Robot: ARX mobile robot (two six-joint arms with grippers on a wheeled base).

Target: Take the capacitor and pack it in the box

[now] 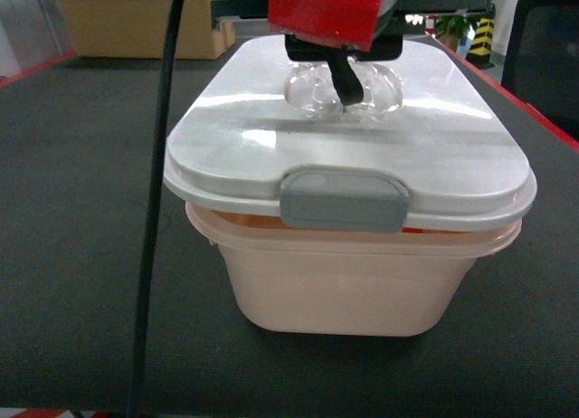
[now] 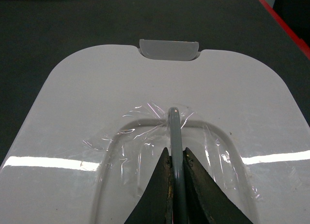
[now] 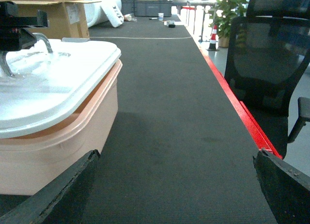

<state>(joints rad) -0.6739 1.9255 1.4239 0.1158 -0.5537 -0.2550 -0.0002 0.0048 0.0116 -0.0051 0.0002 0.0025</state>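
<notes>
The box (image 1: 344, 291) is a pale pink tub standing close in front of me, with its white lid (image 1: 362, 137) lying on top and the grey latch (image 1: 342, 199) facing me. The lid sits a little raised, and a thin orange sliver shows in the gap under it. No capacitor can be made out. My left gripper (image 2: 176, 151) is shut on the lid's thin grey handle (image 2: 173, 122), which stands over the clear recess; from the head it appears as the left gripper (image 1: 344, 97) under a red housing. My right gripper (image 3: 175, 156) is open and empty over the mat, just right of the box (image 3: 58, 136).
A black cable (image 1: 154, 210) hangs down at the box's left. A brown cardboard carton (image 1: 136, 20) stands behind. The red table edge (image 3: 232, 98) runs along the right, with a black office chair (image 3: 271, 64) beyond it. Dark mat stretches ahead of the right gripper.
</notes>
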